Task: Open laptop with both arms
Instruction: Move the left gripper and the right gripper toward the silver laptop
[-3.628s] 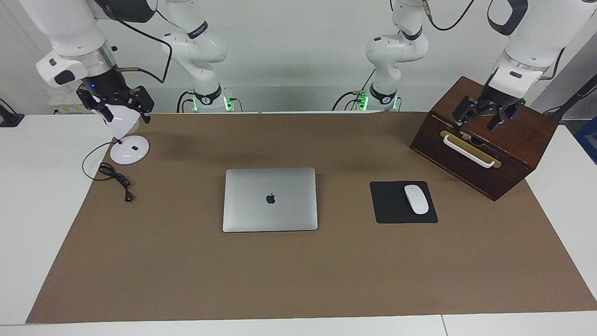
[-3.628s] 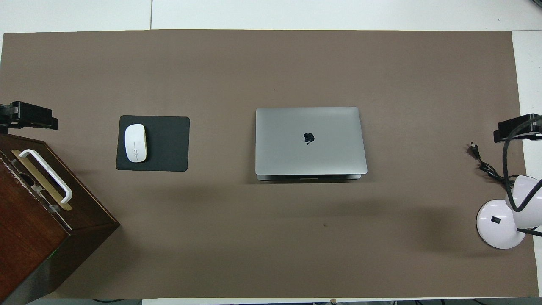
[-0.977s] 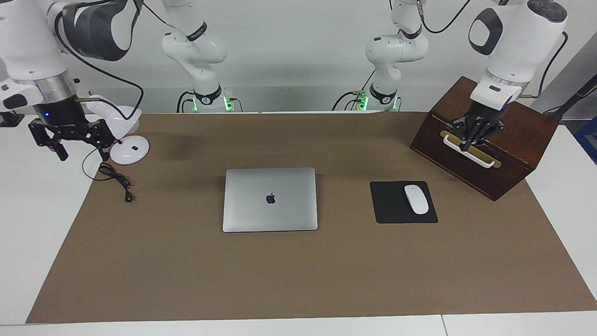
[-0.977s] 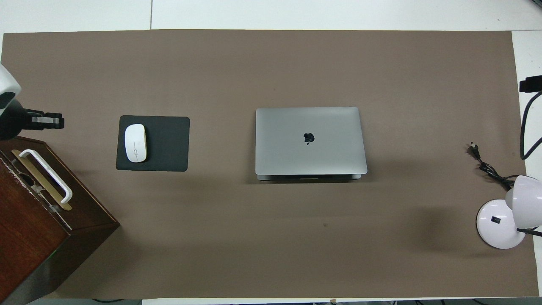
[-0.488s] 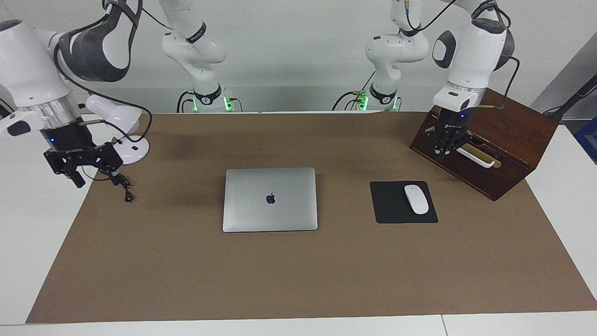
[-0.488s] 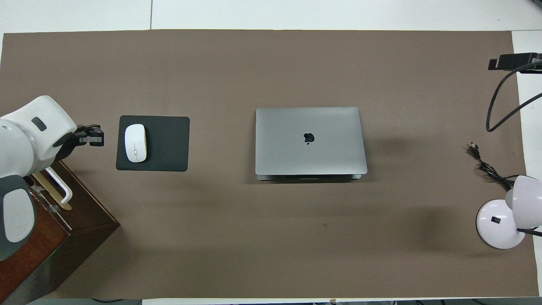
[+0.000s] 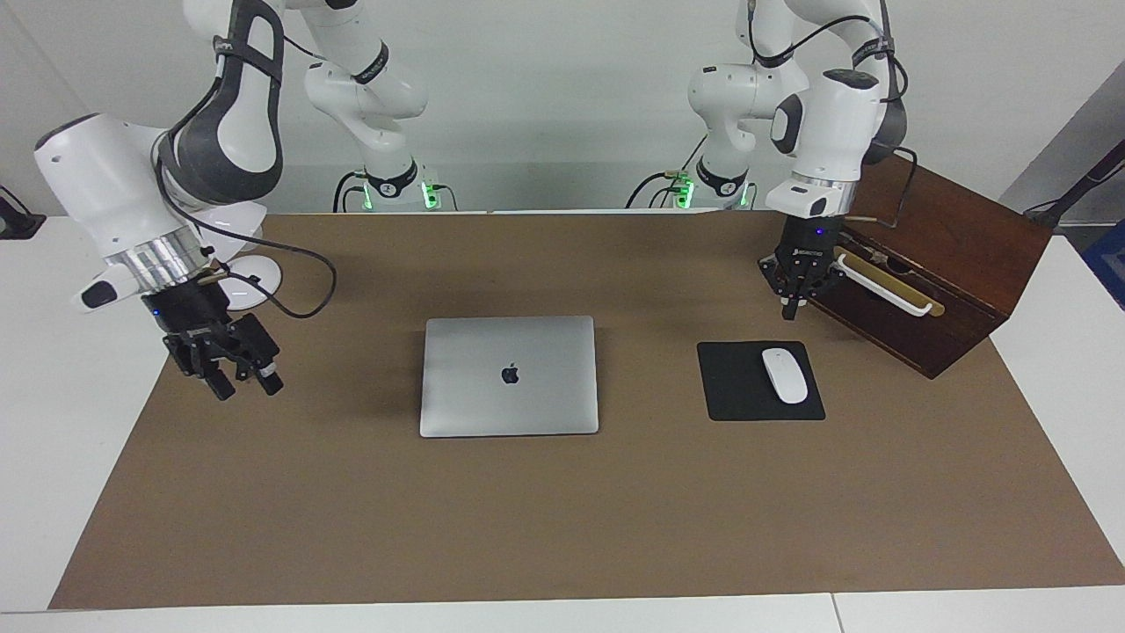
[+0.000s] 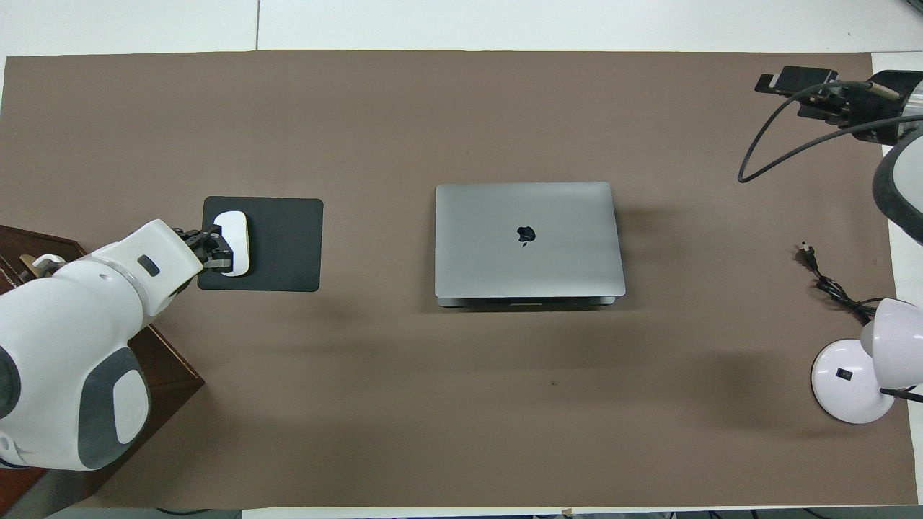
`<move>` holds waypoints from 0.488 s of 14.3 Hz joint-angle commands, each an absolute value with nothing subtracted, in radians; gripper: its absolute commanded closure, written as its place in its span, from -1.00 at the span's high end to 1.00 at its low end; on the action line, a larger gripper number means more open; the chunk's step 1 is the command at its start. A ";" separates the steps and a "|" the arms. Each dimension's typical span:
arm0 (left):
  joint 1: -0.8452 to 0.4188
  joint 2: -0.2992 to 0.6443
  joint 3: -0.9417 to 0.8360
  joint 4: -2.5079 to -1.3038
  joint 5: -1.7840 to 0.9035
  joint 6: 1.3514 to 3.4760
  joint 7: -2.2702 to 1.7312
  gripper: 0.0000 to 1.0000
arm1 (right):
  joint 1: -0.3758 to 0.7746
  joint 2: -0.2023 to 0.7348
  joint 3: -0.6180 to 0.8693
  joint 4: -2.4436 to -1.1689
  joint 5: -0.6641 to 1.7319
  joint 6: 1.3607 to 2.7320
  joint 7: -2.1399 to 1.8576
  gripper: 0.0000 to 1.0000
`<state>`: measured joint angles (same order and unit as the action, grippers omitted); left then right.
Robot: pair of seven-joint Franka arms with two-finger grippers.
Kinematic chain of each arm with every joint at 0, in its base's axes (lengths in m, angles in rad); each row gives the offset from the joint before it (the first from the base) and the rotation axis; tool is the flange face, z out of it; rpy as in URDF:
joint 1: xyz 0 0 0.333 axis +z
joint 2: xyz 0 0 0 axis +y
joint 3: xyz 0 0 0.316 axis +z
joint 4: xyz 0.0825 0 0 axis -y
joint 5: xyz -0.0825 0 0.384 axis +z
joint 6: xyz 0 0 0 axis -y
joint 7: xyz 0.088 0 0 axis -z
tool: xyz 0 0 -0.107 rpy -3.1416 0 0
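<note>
While the laptop (image 7: 509, 376) is lying shut at the tabletop's (image 7: 562, 519) centre, the right tool (image 7: 239, 378), fingers spread, is hanging at its nine o'clock in the facing view. At three o'clock, the left tool (image 7: 794, 303), whose fingers cannot be read, is risking clipping the mouse (image 7: 784, 375).

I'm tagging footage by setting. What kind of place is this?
Probably a robotics lab staged as a desk: two white arms mounted at a table under a brown mat, with a closed laptop, a mouse and a desk lamp.
</note>
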<state>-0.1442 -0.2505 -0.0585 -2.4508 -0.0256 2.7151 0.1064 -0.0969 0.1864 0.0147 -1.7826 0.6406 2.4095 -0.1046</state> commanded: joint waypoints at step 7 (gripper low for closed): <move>-0.297 -0.233 -0.044 -2.700 -0.035 3.111 -0.029 -1.00 | 0.052 0.078 0.025 -2.057 0.985 2.661 -0.046 1.00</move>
